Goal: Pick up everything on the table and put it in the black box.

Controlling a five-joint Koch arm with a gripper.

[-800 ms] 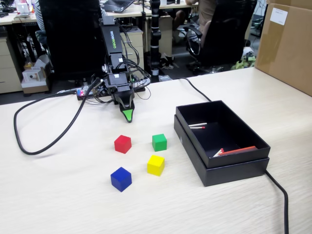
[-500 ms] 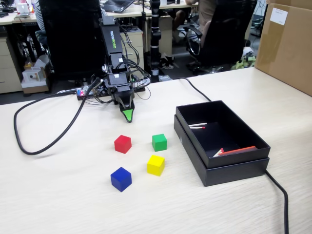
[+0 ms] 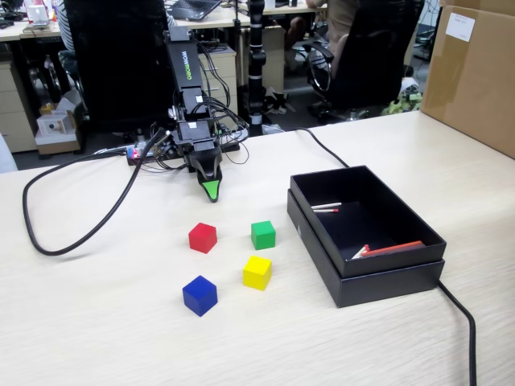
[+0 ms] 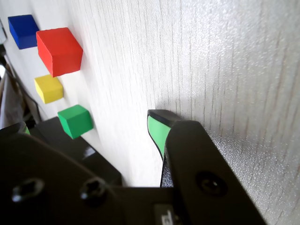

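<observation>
Four cubes lie on the pale wooden table: red (image 3: 203,237), green (image 3: 263,234), yellow (image 3: 257,272) and blue (image 3: 199,295). The wrist view shows them too: blue (image 4: 23,31), red (image 4: 59,50), yellow (image 4: 48,88), green (image 4: 75,121). The black box (image 3: 386,285) stands open to the right of them, and its edge shows in the wrist view (image 4: 70,143). My gripper (image 3: 211,191) points down at the table behind the cubes, touching none. One green-padded finger (image 4: 157,129) rests near the table, with bare table between it and the other jaw, so the gripper (image 4: 89,127) is open and empty.
The box holds a few thin red and white sticks (image 3: 390,248). A thick black cable (image 3: 72,233) loops over the table's left side, and another (image 3: 463,314) runs past the box at the right. A cardboard box (image 3: 475,72) stands at the back right.
</observation>
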